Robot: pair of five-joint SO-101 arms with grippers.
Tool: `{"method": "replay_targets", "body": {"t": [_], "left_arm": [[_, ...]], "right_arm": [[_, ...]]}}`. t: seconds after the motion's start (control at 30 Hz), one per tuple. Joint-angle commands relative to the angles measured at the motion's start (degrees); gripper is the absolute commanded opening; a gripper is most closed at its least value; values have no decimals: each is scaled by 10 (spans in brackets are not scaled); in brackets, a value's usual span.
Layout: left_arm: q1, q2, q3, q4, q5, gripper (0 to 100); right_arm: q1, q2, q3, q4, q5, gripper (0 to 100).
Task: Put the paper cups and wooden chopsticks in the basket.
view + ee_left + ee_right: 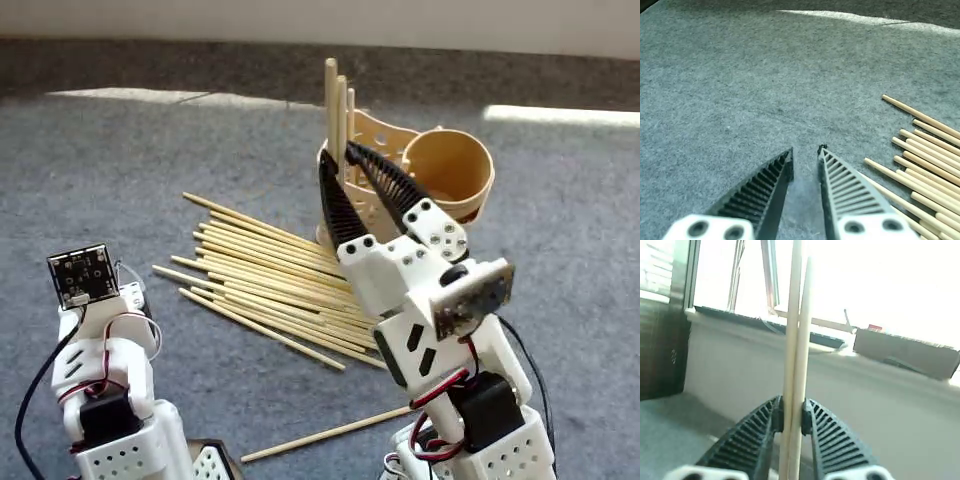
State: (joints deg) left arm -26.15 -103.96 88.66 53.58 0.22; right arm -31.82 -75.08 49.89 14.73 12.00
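Wooden chopsticks [795, 340]: a few stand upright, clamped in right gripper [792, 412] beside the basket [385, 135]. Loose pile [270, 285] lies on grey carpet [120, 170]. Left gripper [805, 150] jaws slightly apart, holding nothing, near that pile

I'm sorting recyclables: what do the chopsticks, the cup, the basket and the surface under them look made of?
Chopsticks: pale bare wood or bamboo, matte, no shine.
Cup: tan paper, matte, with a thin rolled rim.
Basket: light tan sheet with rows of punched holes, probably thin wood or card; hard to tell.
Surface: grey carpet-like fabric with a short fuzzy pile.
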Motion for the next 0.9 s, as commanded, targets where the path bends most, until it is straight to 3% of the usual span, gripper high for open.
{"method": "replay_targets", "body": {"t": [0.0,0.17,0.4,0.77,0.87], "left_arm": [[8,-1,-4,-13,2,98],[8,-1,-4,-13,2,98],[8,-1,-4,-13,2,98],[8,-1,-4,-13,2,98],[8,-1,-4,-13,2,98]], "right_arm": [[19,-10,-29,-78,-4,5],[42,27,-29,-137,-4,5],[87,192,-31,-217,-6,5],[95,241,44,-217,-7,7],[95,238,57,-216,-7,50]]}}
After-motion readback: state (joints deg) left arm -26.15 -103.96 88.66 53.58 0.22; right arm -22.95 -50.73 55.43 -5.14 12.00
